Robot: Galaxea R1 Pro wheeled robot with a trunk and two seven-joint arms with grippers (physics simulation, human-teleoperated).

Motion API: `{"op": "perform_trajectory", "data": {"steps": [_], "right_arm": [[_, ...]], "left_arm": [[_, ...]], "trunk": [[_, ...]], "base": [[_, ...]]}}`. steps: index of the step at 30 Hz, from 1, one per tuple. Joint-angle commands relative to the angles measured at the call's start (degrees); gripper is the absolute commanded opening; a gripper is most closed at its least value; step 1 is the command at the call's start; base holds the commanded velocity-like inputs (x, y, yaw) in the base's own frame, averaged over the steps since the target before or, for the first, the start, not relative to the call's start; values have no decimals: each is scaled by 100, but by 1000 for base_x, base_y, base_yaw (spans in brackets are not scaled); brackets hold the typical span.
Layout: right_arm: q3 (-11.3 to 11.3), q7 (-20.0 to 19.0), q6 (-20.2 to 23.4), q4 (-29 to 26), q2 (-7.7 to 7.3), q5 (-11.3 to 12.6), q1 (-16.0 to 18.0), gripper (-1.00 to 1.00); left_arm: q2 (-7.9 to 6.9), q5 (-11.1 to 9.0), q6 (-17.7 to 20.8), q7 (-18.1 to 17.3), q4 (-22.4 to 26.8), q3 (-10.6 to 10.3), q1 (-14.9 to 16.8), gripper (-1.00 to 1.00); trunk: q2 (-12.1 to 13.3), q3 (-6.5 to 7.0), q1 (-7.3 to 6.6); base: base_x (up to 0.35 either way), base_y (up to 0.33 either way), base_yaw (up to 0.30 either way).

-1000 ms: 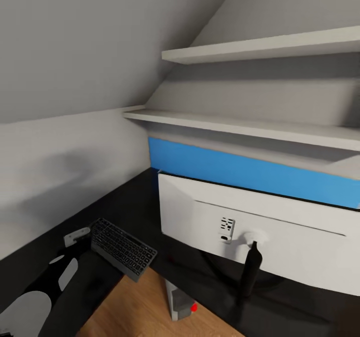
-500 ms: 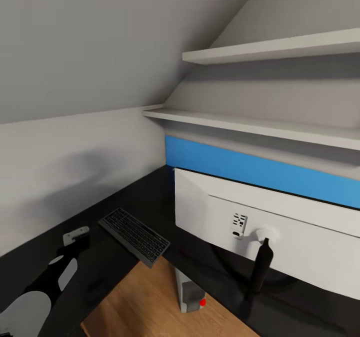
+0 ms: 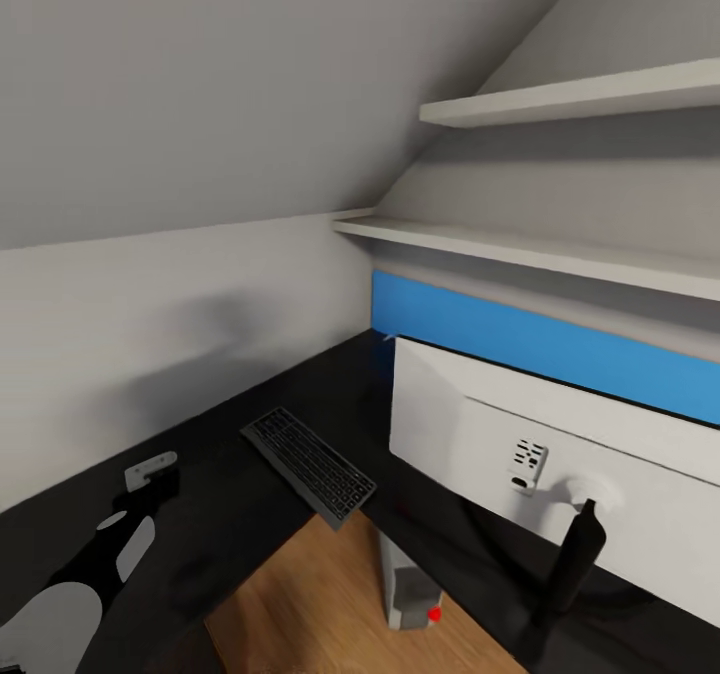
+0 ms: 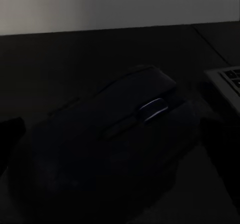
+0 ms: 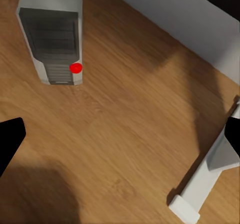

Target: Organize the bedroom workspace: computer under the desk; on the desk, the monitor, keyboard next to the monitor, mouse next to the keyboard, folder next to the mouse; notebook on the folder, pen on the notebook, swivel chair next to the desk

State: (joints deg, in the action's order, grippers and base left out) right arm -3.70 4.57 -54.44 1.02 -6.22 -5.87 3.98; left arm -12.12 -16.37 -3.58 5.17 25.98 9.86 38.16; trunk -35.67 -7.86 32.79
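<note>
Left wrist view: the mouse lies on the dark desk between the spread fingers of the left gripper, untouched, the keyboard just beside. The right gripper hangs open above the wooden floor, near the computer.

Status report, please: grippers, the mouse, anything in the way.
Left gripper over the mouse, grip unclear. Right gripper open above the floor. Keyboard and monitor on the desk. Nothing blocking.

Bare desk lies left of keyboard; monitor blocks right.
</note>
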Motion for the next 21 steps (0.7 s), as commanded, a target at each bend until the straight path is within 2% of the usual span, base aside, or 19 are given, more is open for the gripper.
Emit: {"op": "perform_trajectory", "data": {"steps": [1,10,17,21], "right_arm": [[-34,35,-19,11,1,-65,7,100],[82,35,-14,12,7,-98,7,100],[98,35,-14,12,7,-336,7,100],[98,35,-14,12,14,-343,7,100]], "left_arm": [[-1,-60,-20,10,-4,-11,6,-100],[-1,-60,-27,10,-58,-11,6,-100],[-15,-60,-29,10,-66,-4,4,-100],[-18,-60,-29,10,-67,-2,6,-100]], "trunk": [[-9,-10,2],[-9,-10,2],[-9,-12,2],[-9,-26,2]], "base": [[0,0,277],[-1,-1,277],[-187,-149,277],[-98,-81,267]]}}
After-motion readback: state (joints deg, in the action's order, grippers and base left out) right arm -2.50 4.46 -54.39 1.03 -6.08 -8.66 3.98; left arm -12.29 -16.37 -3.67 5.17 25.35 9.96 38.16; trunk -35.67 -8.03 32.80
